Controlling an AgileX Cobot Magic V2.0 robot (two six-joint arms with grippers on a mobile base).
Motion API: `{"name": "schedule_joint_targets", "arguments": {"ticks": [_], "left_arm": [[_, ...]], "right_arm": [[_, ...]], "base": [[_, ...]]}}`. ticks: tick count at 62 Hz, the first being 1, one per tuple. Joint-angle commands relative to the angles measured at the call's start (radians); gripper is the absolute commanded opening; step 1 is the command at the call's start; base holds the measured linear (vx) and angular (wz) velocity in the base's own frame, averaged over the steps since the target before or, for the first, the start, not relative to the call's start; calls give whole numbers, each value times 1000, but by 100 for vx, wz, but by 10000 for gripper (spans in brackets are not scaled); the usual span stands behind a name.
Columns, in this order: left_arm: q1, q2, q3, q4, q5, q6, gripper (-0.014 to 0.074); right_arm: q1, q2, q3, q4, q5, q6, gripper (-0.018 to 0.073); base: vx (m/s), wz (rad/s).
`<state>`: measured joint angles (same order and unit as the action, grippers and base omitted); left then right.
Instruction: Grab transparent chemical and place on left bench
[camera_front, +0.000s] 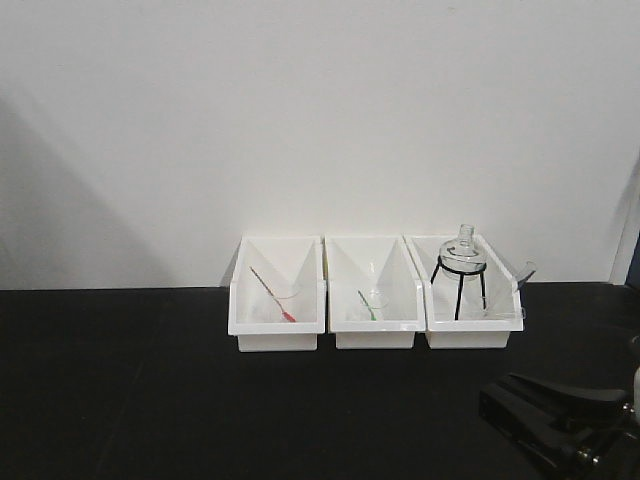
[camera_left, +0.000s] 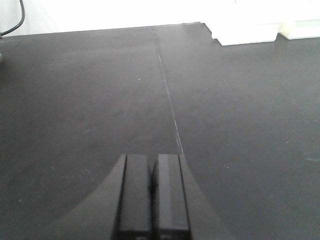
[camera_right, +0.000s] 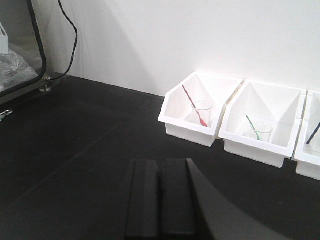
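Note:
The transparent chemical, a small clear beaker, shows only faintly in the rightmost white bin, beside a round flask on a black tripod. My right gripper is held high at the front right, well short of that bin. In the right wrist view it is shut with nothing between its fingers. My left gripper is also shut and empty above the bare black bench top. It is out of the front view.
The left bin holds a beaker with a red stick. The middle bin holds one with a green stick. A seam crosses the bench. A cable and a dark-framed box stand far left.

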<state>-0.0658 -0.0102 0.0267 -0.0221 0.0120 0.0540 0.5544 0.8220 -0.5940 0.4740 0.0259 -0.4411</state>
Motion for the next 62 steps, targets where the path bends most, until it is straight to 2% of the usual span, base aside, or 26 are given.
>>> {"name": "schedule_joint_targets", "arguments": {"ticks": [1,11,15,17,24,27,32,38,48,53,62], "left_arm": [[-2,-19,16,-1,-78,-8,-3],[-2,-19,16,-1,-78,-8,-3],[-2,-19,16,-1,-78,-8,-3],[-2,-19,16,-1,-78,-8,-3],[-2,-19,16,-1,-78,-8,-3],[-2,-19,16,-1,-78,-8,-3],[-2,-19,16,-1,-78,-8,-3],[-2,-19,16,-1,-78,-8,-3],[-2,-19,16,-1,-78,-8,-3],[-2,-19,16,-1,-78,-8,-3],[-2,-19,16,-1,-78,-8,-3]], "right_arm": [[2,-6,-34,1,-66,-7,-8],[0,-6,-23,-1,-65,-3,-8],[-7,-6,3,-83,-99,12,-8],[-14,-16,23,-139,-127,49,-8],[-85,-95,141,-332,-225,314,-8],[-130,-141,199,-375,-233,401,-8],[-223,-239,309,-386,-229,475,-8],[-338,-357,450,-386,-222,497,-8],[-461,-589,623,-391,-206,494,-8],[-500,-714,629,-413,-59,485,-8],[-537,-849,631,-425,66,473,-8]], "base": [[0,0],[0,0],[0,0],[0,0],[0,0],[0,0],[0,0],[0,0],[0,0],[0,0],[0,0]]}}
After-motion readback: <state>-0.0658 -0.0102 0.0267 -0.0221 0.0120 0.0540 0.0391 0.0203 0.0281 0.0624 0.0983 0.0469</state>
